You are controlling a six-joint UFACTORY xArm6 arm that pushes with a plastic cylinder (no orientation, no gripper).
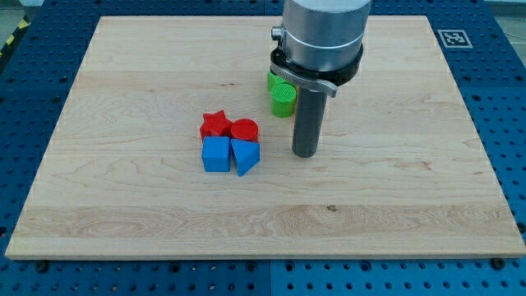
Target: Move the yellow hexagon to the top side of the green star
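My tip (305,153) rests on the board, right of a cluster of red and blue blocks. A green cylinder (283,98) stands just up and left of the rod. Another green block (274,80) shows behind it, partly hidden by the arm; its shape cannot be made out. No yellow hexagon shows in the view; the arm's body hides part of the board's top middle.
A red star (215,124) and a red cylinder (244,130) sit side by side. Below them are a blue cube (216,154) and a blue triangular block (245,155). The wooden board (123,99) lies on a blue perforated table. A fiducial marker (453,37) is at the top right.
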